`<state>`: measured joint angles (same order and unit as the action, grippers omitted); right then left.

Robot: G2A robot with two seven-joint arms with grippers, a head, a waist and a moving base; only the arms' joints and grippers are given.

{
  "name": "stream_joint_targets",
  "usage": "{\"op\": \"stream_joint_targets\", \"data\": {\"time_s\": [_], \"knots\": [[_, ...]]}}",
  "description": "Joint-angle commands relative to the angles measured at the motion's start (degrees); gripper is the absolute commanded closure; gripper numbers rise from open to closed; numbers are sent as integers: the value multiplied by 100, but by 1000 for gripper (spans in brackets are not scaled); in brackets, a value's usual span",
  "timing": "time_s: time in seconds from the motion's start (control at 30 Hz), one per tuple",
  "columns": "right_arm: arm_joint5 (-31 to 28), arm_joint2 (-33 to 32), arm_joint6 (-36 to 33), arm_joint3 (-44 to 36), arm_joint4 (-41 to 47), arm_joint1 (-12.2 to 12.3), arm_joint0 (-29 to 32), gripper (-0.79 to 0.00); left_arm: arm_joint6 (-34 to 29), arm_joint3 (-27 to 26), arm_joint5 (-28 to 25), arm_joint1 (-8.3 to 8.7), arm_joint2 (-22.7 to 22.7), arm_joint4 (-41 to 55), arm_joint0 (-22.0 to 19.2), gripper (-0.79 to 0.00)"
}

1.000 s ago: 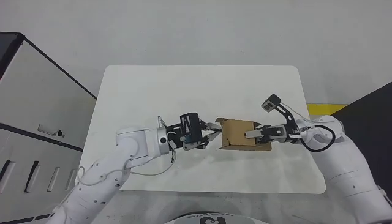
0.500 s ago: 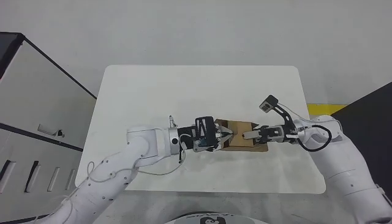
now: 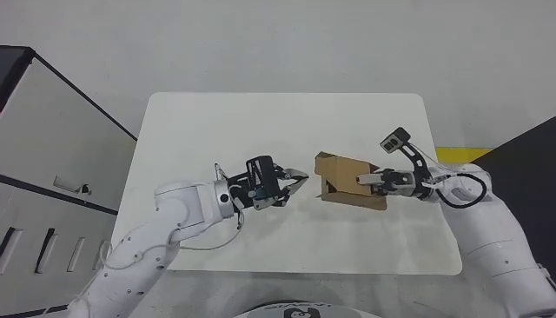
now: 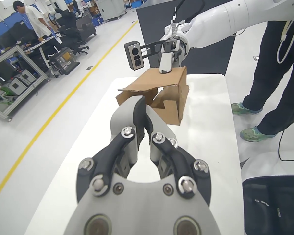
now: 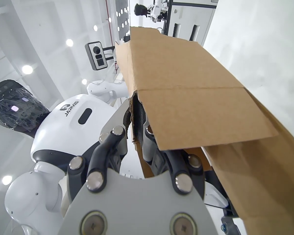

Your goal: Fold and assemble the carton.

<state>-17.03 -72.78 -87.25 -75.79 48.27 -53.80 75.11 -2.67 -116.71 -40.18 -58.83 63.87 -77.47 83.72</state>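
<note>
The brown carton [image 3: 349, 183] stands half-formed on the white table [image 3: 261, 118], right of centre, with loose flaps on its left end. In the left wrist view the carton [image 4: 166, 91] shows an open end with flaps hanging inside. My right gripper [image 3: 368, 180] is shut on the carton's upper panel; the right wrist view shows its fingers [image 5: 137, 123] clamping the cardboard wall [image 5: 186, 94]. My left gripper [image 3: 297, 179] sits a short way left of the carton, apart from it, its fingers [image 4: 142, 121] pressed together on nothing.
A light grey cabinet [image 3: 35, 135] stands left of the table and a black one [image 3: 521, 153] at the right. A person's legs [image 4: 272, 86] stand beside the table's right side in the left wrist view. The table's back half and left part are bare.
My left gripper pushed in against the carton's left end, then drew back left and now stands apart from it. The right gripper shifted the carton slightly right and tilted it.
</note>
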Motion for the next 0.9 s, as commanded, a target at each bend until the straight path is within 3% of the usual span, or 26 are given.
{"op": "stream_joint_targets", "data": {"time_s": [0.0, 0.2, 0.47, 0.87], "knots": [[-30, -13, 31, 71, 86, -11, 1, 0, 18, -76, -51, 14, 20, -27, 92, 0], [-13, 22, 13, 121, 146, -45, -50, 0, 71, -209, -186, 26, -62, -93, 185, 0], [75, 27, -75, -51, 128, -67, -13, 0, 38, -117, -172, -19, -359, -139, 2, 0], [74, 131, -75, -509, 194, -18, 144, 0, 35, -47, -167, -27, -415, -118, -68, 0]]}}
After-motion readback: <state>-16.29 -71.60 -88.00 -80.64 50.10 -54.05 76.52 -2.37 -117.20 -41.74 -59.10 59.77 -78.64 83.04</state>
